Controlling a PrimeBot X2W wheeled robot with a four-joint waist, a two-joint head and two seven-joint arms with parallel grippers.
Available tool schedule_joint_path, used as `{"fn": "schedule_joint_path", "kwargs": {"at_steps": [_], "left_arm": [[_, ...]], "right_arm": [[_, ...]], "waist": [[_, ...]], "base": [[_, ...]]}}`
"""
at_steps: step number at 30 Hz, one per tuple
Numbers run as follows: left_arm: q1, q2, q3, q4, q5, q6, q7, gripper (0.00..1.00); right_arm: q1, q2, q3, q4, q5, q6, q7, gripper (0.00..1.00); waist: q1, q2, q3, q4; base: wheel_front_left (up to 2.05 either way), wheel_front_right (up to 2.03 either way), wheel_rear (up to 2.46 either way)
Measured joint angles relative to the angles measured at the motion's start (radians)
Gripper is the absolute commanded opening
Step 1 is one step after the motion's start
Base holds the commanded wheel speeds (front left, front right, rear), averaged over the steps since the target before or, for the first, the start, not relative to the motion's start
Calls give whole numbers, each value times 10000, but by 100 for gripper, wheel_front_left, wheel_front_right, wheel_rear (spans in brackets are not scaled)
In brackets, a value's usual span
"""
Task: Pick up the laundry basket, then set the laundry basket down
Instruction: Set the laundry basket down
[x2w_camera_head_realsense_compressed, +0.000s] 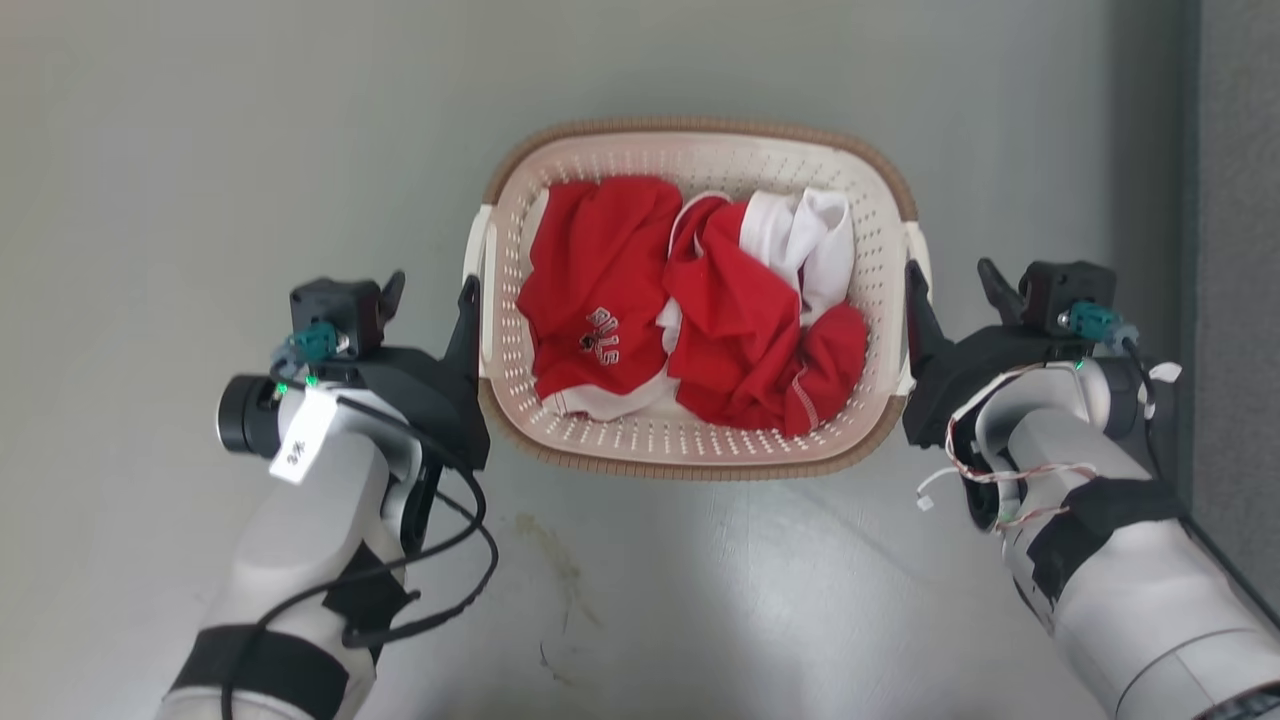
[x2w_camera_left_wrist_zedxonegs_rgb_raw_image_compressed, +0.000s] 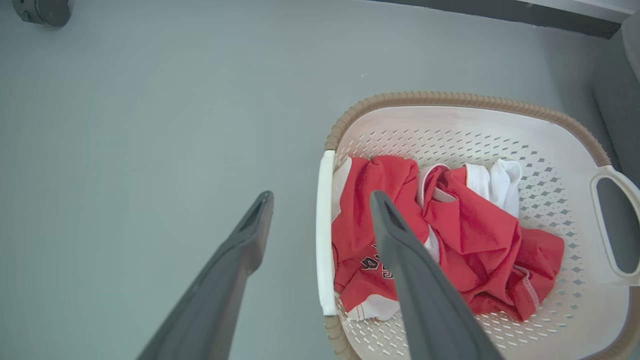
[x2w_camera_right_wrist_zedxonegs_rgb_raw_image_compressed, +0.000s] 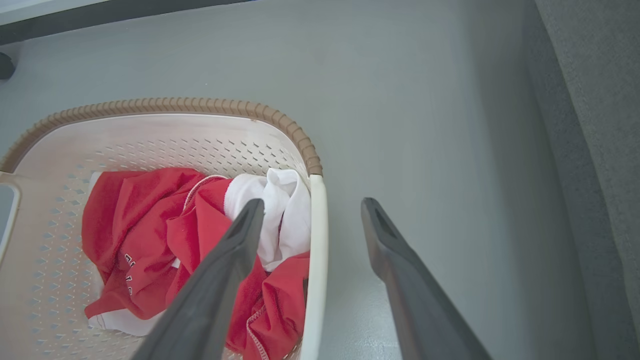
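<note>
The laundry basket (x2w_camera_head_realsense_compressed: 700, 128) stands on the grey floor, cream-white and perforated with a brown woven rim, holding red and white clothes (x2w_camera_head_realsense_compressed: 690, 310). My left gripper (x2w_camera_head_realsense_compressed: 432, 290) is open at its left side. In the left wrist view the left gripper (x2w_camera_left_wrist_zedxonegs_rgb_raw_image_compressed: 321, 200) straddles the white side handle (x2w_camera_left_wrist_zedxonegs_rgb_raw_image_compressed: 324, 225), one finger outside, the other over the clothes. My right gripper (x2w_camera_head_realsense_compressed: 950, 275) is open at the basket's right side. In the right wrist view the right gripper (x2w_camera_right_wrist_zedxonegs_rgb_raw_image_compressed: 312, 205) straddles the other white handle (x2w_camera_right_wrist_zedxonegs_rgb_raw_image_compressed: 317, 240) the same way. Neither is closed on the handles.
A dark grey upright surface (x2w_camera_head_realsense_compressed: 1240, 250) runs close along the right, near my right arm, also seen as a grey panel (x2w_camera_right_wrist_zedxonegs_rgb_raw_image_compressed: 600, 125). A round dark caster (x2w_camera_left_wrist_zedxonegs_rgb_raw_image_compressed: 42, 10) sits far off on the floor. A faint stain (x2w_camera_head_realsense_compressed: 550, 550) marks the floor before the basket.
</note>
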Motion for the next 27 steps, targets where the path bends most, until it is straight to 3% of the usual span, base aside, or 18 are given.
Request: {"fn": "schedule_joint_path", "kwargs": {"at_steps": [27], "left_arm": [[2041, 226, 840, -869, 61, 527, 0, 100]], "right_arm": [[1672, 178, -500, -1016, -688, -211, 0, 100]], "waist": [[-1, 1, -2529, -370]], "base": [[0, 0, 0]]}}
